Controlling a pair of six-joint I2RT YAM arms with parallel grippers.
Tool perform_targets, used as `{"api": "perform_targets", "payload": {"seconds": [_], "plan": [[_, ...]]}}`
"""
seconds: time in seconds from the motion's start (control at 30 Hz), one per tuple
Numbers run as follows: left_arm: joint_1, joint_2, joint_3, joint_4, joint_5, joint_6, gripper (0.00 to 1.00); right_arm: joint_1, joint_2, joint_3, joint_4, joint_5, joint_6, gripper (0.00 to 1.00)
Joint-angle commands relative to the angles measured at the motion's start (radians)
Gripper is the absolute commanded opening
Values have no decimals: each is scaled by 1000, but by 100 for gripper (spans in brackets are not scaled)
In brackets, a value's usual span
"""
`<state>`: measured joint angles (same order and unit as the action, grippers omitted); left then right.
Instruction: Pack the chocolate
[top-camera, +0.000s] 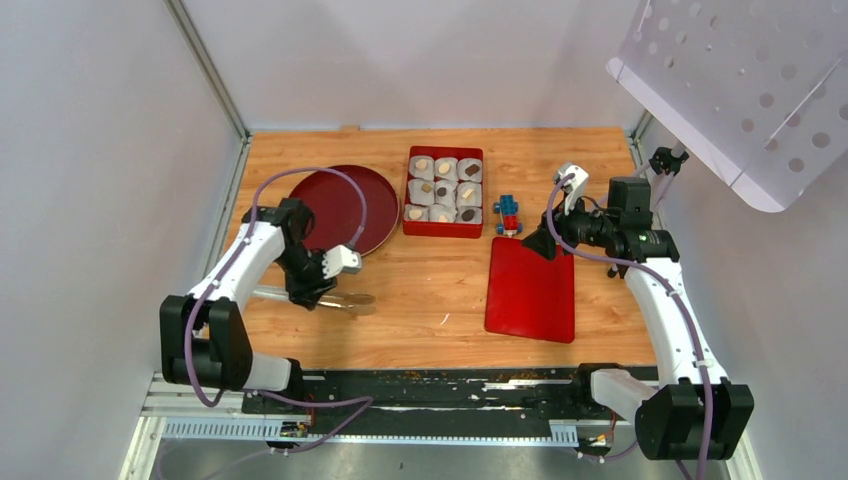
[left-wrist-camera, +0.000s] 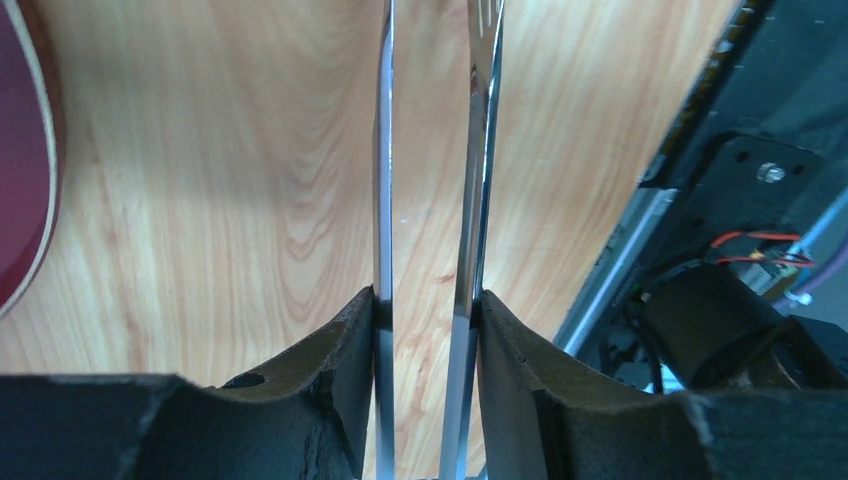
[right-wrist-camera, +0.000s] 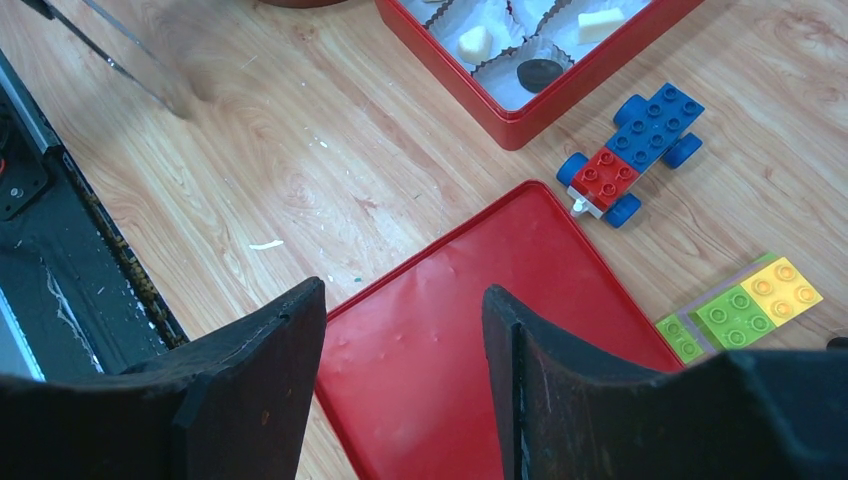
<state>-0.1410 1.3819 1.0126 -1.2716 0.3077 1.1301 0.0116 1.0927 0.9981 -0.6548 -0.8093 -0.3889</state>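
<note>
The chocolate (top-camera: 445, 187), dark and pale lumps, sits in white paper cups inside a red box (top-camera: 443, 232). In the right wrist view a pale piece (right-wrist-camera: 475, 42) and a dark piece (right-wrist-camera: 540, 72) show in the box (right-wrist-camera: 540, 110). My left gripper (top-camera: 318, 290) is low over the wood, left of the box, shut on metal tongs (top-camera: 355, 299). Their two blades (left-wrist-camera: 385, 180) run between the pads of the left gripper (left-wrist-camera: 430, 300), with nothing between them. My right gripper (top-camera: 545, 245) hangs open over the flat red lid (top-camera: 530, 290), and nothing is between its fingers (right-wrist-camera: 405, 300).
A round dark red plate (top-camera: 335, 205) lies left of the box. A blue and red toy car (top-camera: 508, 213) stands between box and lid; green and yellow blocks (right-wrist-camera: 740, 310) lie by the lid's right side. A perforated white panel (top-camera: 740, 80) hangs at the upper right.
</note>
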Motion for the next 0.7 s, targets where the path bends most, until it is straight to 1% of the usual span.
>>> {"api": "perform_targets", "payload": {"seconds": [0.0, 0.07, 0.13, 0.23, 0.3, 0.4, 0.43, 0.47, 0.5, 0.6, 0.67], "plan": [[106, -25, -42, 87, 36, 106, 47, -2, -22, 13, 1, -16, -10, 59], [133, -45, -86, 124, 30, 161, 50, -2, -19, 7, 11, -19, 3, 59], [138, -53, -124, 162, 12, 204, 51, -2, -16, 5, 15, -23, 7, 59], [138, -38, -175, 234, -34, 221, 52, -2, -16, -3, 17, -14, -2, 59], [153, -18, -204, 263, -58, 225, 52, -2, -18, -10, -1, -6, -26, 59], [187, 2, -213, 247, -61, 222, 53, -2, -35, -14, -76, 17, -110, 59], [191, 2, -211, 240, -61, 216, 56, -2, -42, -22, -97, 31, -136, 59], [191, -4, -209, 233, -57, 211, 87, -2, -52, -31, -113, 46, -153, 59], [192, -14, -208, 226, -51, 211, 98, -2, -61, -45, -124, 56, -166, 59], [189, -59, -173, 170, -12, 233, 100, -2, -77, -85, -123, 61, -176, 60], [182, -90, -126, 138, 22, 202, 100, -2, -76, -98, -111, 47, -176, 61]]}}
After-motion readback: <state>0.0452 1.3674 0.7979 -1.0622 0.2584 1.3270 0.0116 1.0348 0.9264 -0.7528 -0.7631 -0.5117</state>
